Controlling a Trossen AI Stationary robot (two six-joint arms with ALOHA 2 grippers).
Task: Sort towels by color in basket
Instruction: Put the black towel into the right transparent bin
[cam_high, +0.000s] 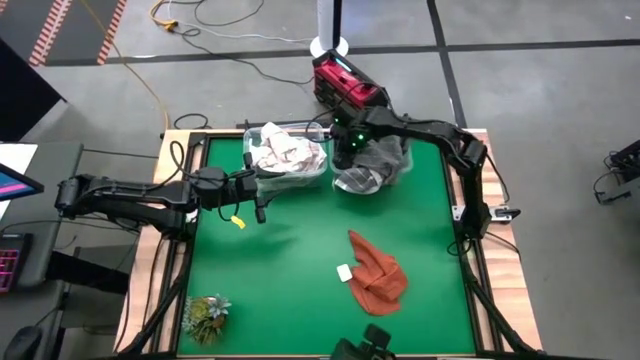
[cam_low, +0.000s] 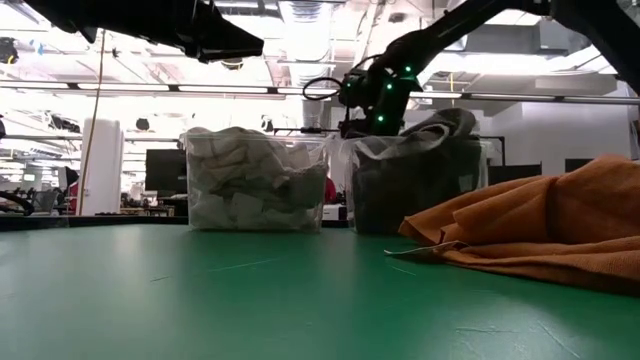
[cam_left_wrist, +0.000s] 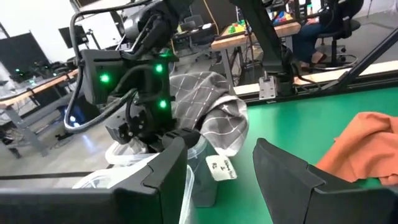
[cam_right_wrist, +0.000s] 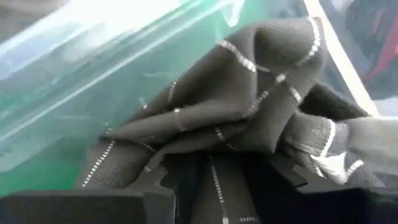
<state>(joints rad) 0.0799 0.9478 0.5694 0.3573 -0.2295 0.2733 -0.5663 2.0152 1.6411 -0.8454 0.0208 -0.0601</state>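
Observation:
Two clear bins stand at the table's far edge. The left bin (cam_high: 287, 157) holds white towels (cam_low: 250, 180). The right bin (cam_high: 378, 168) holds dark grey checked towels (cam_left_wrist: 208, 109), heaped above its rim and hanging over its wall. My right gripper (cam_high: 346, 152) is open, just above that heap at the bin's left side. My left gripper (cam_high: 257, 192) is open and hovers at the near side of the white bin, holding nothing. A rust orange towel (cam_high: 379, 273) lies crumpled flat on the table's near right part. My right gripper comes from above, pointing down into the dark bin. Its open fingers (cam_right_wrist: 155, 186) stand on either side of a raised fold of the top dark grey checked towel (cam_right_wrist: 217, 143). The cloth lies against them, slack on the heap. Whether they pinch it I cannot tell.
A small white tag (cam_high: 344, 272) lies beside the orange towel. A small green plant (cam_high: 205, 315) sits at the near left corner. A yellow tag (cam_high: 238, 222) hangs from a cable under my left arm. Bare green mat (cam_high: 290, 260) spreads between bins and near edge.

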